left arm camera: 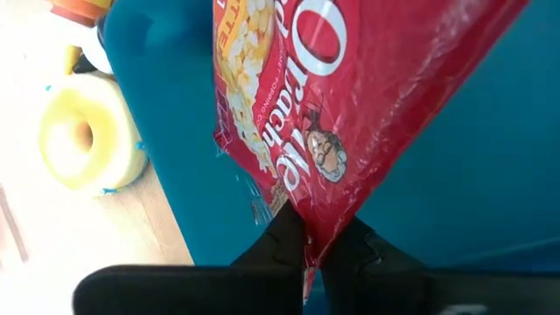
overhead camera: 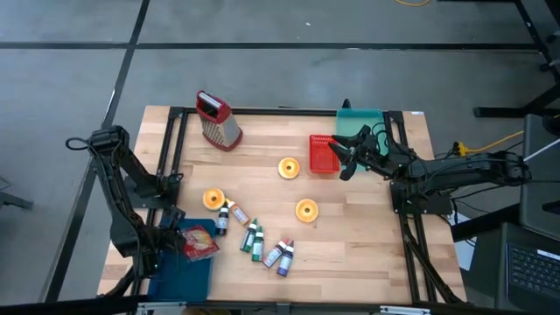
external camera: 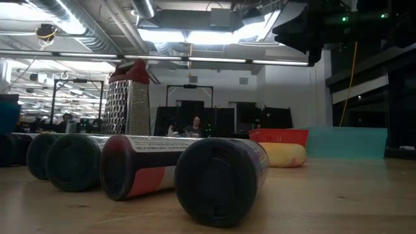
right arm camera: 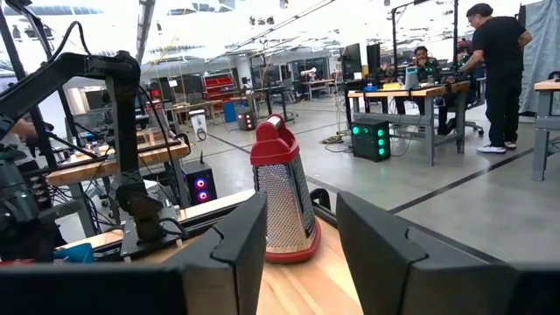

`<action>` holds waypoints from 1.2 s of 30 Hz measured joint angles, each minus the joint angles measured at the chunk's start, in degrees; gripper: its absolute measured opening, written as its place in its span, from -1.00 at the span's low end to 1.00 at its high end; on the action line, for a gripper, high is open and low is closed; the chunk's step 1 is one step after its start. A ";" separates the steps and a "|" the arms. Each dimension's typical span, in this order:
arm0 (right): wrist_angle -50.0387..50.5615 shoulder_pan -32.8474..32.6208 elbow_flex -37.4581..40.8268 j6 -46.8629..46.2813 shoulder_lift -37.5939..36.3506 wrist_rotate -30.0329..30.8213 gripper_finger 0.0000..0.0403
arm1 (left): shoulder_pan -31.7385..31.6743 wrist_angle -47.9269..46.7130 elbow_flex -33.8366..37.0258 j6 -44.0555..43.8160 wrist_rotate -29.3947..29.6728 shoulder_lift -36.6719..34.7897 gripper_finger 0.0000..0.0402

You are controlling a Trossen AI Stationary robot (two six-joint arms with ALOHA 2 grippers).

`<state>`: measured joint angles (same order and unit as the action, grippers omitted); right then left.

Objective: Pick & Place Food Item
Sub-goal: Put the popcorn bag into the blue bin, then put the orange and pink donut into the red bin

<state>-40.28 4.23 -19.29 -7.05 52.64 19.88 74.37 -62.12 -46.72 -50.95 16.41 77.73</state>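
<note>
Wooden table [overhead camera: 350, 245] fills the high view, with a blue bin [overhead camera: 185, 267] at its near left corner. Over that bin the left gripper [left arm camera: 315, 249] pinches the corner of a red snack bag [overhead camera: 199, 242], fingers clamped tight on the foil. Across the table, the right gripper [right arm camera: 302, 236] hangs raised by the red basket [overhead camera: 323, 154], fingers parted with nothing between them. Beyond it stands a box grater [overhead camera: 219, 122]. Three yellow rings and small bottles [overhead camera: 255, 239] lie scattered mid-table.

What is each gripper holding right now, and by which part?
The left gripper pinches the red snack bag by its edge, over the blue tray. The right gripper holds nothing.
</note>
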 joint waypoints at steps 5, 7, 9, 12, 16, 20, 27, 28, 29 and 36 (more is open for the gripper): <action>0.01 0.00 0.00 0.17 0.00 0.00 -0.30 | 0.07 -0.64 0.02 -1.73 -0.08 0.00 -0.69; 0.01 0.00 0.00 0.17 0.00 -0.02 -0.30 | 0.11 -1.28 0.02 -3.04 -0.28 -0.05 -0.55; 0.01 0.00 0.00 0.20 0.00 -0.01 -0.30 | 0.13 -2.01 0.02 -4.75 -0.73 -0.17 -0.40; 0.01 0.00 0.00 0.20 0.00 -0.01 -0.30 | 0.22 -2.05 0.02 -5.72 -0.95 -0.75 -0.18; 0.03 0.00 0.00 0.20 0.00 0.00 -0.30 | 0.24 -1.55 0.02 -6.27 -1.32 -1.99 0.04; 0.03 0.00 0.00 0.20 0.00 0.00 -0.30 | 0.31 -1.01 0.02 -8.02 -1.64 -3.76 0.15; 0.03 0.00 0.00 0.22 0.00 0.02 -0.30 | 0.13 -2.92 0.00 -6.45 1.49 -7.80 0.14; -0.04 0.00 0.00 0.22 0.00 0.03 -0.30 | -0.17 -3.09 0.01 -5.02 1.97 -8.57 0.14; -0.20 0.00 0.00 0.25 0.00 0.04 -0.30 | -0.59 -3.14 0.01 -3.98 2.76 -9.39 0.14; -0.48 0.00 0.00 0.45 0.00 0.11 -0.30 | -7.22 -2.62 -3.90 5.20 14.24 -14.05 0.14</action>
<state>-40.77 4.23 -19.29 -6.60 52.65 19.99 67.15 -64.73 -50.62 -45.75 30.65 63.68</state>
